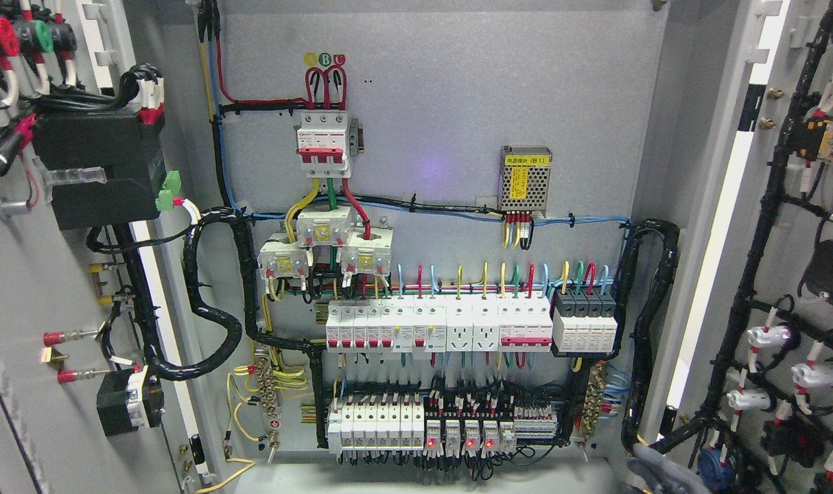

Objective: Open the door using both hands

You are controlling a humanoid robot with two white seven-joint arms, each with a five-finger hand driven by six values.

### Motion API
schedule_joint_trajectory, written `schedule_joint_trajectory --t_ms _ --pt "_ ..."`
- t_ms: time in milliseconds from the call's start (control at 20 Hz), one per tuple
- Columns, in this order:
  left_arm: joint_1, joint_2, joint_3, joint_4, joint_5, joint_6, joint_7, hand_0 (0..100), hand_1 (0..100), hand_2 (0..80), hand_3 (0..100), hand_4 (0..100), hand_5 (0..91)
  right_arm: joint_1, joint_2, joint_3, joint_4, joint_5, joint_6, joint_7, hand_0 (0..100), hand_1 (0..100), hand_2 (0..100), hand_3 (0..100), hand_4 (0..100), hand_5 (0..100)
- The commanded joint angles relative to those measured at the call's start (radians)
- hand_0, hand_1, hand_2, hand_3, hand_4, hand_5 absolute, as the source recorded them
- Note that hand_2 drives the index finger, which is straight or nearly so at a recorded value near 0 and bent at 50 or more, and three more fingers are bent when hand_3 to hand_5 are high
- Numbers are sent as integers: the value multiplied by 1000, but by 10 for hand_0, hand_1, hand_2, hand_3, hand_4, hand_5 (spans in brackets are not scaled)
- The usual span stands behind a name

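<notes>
The cabinet stands with both doors swung wide. The left door (18, 288) shows its grey inner face with a black box (97, 168) and wiring on it. The right door (739, 226) also shows its inner side, which carries black cable looms and white-capped parts (766, 337). Between them the grey back panel (458, 103) is fully exposed. Of my hands, only the right one shows in the head view.
The panel holds a red-white main breaker (324, 145), a yellow-labelled power supply (525, 178), two rows of white breakers (437, 328) and relays with red lights (470, 439). Thick black cable bundles (214, 322) loop from the panel to each door. My grey right hand is at the lower right.
</notes>
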Motion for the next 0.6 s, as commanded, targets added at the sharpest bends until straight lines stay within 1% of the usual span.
schedule_joint_trajectory --t_ms 0,150,200,250,401,551 --pt "-13 4 56 -8 46 -5 0 0 0 0 0 0 0 38 -29 -79 1 -25 -1 0 0 0 0 0 0 0" --pt "-18 38 96 -8 104 -5 0 0 0 0 0 0 0 51 -57 -85 1 -27 -4 3 0 0 0 0 0 0" --pt "-18 50 108 -8 118 -6 0 0 0 0 0 0 0 51 -63 -91 2 -30 -2 3 0 0 0 0 0 0" --pt "-16 68 128 -8 145 -11 0 0 0 0 0 0 0 53 -71 -103 11 -31 -2 3 0 0 0 0 0 0" --pt "-11 107 197 -8 210 -20 0 0 0 0 0 0 0 55 -69 -112 30 -109 -2 5 0 0 0 0 0 0" --pt "2 159 251 -6 271 -22 0 0 0 0 0 0 0 55 -71 -123 28 -117 -4 5 0 0 0 0 0 0"
